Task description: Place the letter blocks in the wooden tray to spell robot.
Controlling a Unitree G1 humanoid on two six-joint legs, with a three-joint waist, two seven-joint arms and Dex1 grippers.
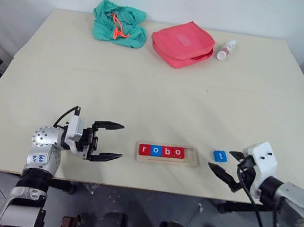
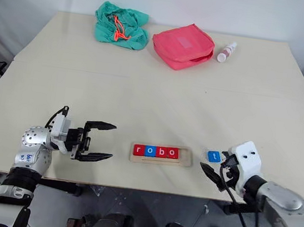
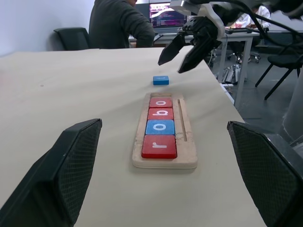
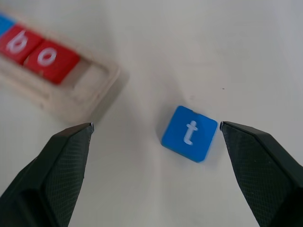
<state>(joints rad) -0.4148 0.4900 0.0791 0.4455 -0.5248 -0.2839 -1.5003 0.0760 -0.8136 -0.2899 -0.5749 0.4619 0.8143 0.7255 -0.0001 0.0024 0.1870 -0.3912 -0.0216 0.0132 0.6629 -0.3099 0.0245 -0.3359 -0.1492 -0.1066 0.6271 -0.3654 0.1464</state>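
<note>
Four blocks already spell "robo" in the wooden tray [image 1: 168,154] near the desk's front edge; blue t block [image 1: 220,155] lies loose beside it, probably untouched. Right end effector [image 1: 224,165] hangs spread beside it, left end effector [image 1: 107,140] spread too. Next: grab t, drop it in the last slot

This looks like an office or robotics lab. Beyond the pale surface [image 3: 57,80], the left wrist view shows a person [image 3: 120,23] seated with their back turned at a lit computer monitor [image 3: 165,14], black office chairs [image 3: 75,38] nearby, and further desks [image 3: 241,35] behind. Plain white walls [image 1: 211,4] border the surface.
</note>
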